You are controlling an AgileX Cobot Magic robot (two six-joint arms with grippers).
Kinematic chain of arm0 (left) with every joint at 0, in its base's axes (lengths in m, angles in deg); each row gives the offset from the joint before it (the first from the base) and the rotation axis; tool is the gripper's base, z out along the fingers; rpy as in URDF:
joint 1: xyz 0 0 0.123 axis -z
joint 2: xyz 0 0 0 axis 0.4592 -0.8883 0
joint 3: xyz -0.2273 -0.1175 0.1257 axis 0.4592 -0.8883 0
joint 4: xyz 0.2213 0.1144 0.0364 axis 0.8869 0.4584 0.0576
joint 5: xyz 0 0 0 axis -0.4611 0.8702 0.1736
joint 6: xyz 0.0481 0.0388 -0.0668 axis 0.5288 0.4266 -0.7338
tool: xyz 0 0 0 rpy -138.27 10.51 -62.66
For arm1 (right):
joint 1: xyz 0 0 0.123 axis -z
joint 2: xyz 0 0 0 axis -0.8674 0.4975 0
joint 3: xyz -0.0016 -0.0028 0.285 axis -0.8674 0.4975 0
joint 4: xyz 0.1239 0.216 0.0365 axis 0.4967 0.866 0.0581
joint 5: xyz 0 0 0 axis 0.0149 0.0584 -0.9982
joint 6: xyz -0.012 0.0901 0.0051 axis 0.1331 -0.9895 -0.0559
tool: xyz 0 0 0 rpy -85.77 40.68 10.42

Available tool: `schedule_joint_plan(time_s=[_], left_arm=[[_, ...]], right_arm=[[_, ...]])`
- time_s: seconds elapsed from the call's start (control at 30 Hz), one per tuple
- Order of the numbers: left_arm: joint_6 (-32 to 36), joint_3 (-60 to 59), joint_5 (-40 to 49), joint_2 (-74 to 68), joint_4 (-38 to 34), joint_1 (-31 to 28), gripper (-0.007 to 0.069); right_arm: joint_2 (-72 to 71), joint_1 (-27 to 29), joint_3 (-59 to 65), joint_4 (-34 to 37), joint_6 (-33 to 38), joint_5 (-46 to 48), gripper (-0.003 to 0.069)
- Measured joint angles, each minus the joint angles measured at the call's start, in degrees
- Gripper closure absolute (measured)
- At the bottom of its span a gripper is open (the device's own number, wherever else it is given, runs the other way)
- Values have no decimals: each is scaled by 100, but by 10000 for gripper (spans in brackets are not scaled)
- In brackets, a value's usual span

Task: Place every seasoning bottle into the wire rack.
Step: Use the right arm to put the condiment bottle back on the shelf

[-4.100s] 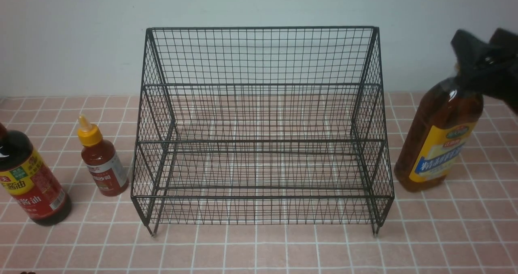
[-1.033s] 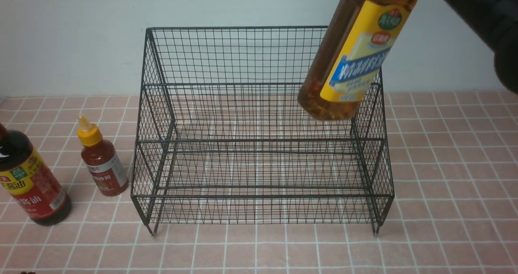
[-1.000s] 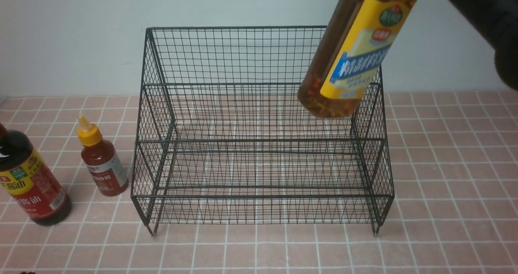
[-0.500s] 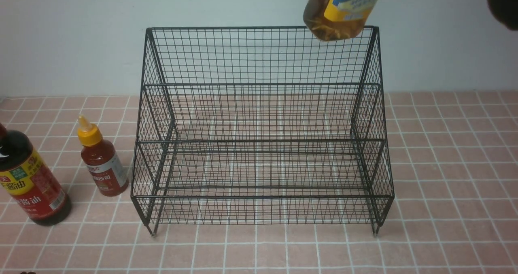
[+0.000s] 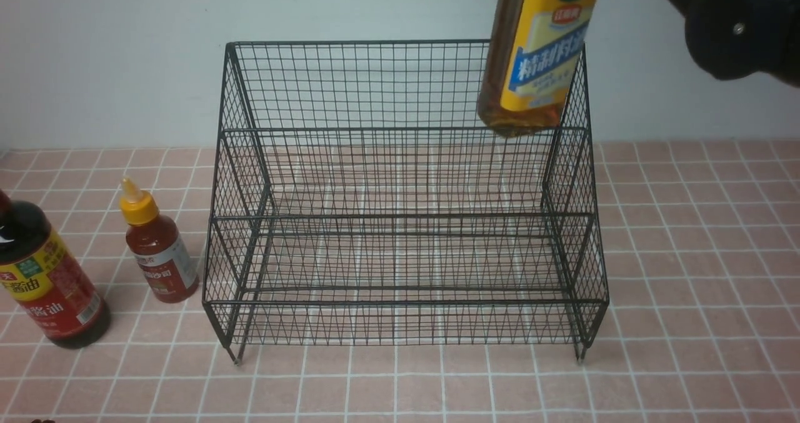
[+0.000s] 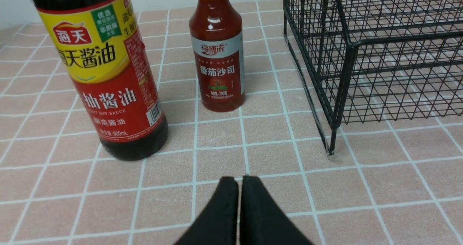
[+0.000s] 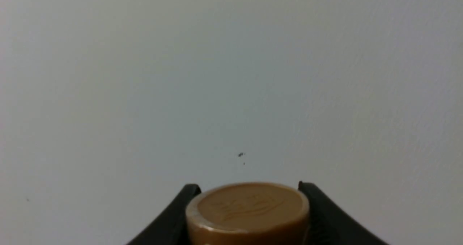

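The black wire rack [image 5: 400, 223] stands mid-table with both tiers empty; its corner shows in the left wrist view [image 6: 361, 56]. My right gripper [image 7: 248, 187] is shut on the tan cap [image 7: 248, 205] of the tall amber bottle [image 5: 537, 54], which hangs upright in the air over the rack's right back part. The gripper itself is above the top edge of the front view. The dark soy-sauce bottle [image 5: 44, 279] [image 6: 105, 67] and the small red bottle [image 5: 156, 248] [image 6: 219, 53] stand left of the rack. My left gripper [image 6: 238, 181] is shut and empty, low in front of them.
The table is pink tile [image 5: 687, 285] with a pale wall [image 5: 125, 67] right behind the rack. My right arm's dark body [image 5: 737, 23] fills the upper right of the front view.
The amber bottle rose from beside the rack's right end to above its top edge. Over the last half second it came down a little and hangs more upright. The left side is unchanged.
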Motion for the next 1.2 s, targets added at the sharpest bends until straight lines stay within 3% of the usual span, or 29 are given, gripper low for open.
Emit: schedule_joint_plan(time_s=[0.27, 0.67, 1.2], left_arm=[[0, 0, 0, 0, 0, 0, 631], [0, 0, 0, 0, 0, 0, 631], [0, 0, 0, 0, 0, 0, 631]], right_arm=[[20, -29, 0, 319, 620, 524, 346], [94, -40, 0, -20, 679, 2751, 346], [97, -40, -48, 175, 683, 3484, 337]])
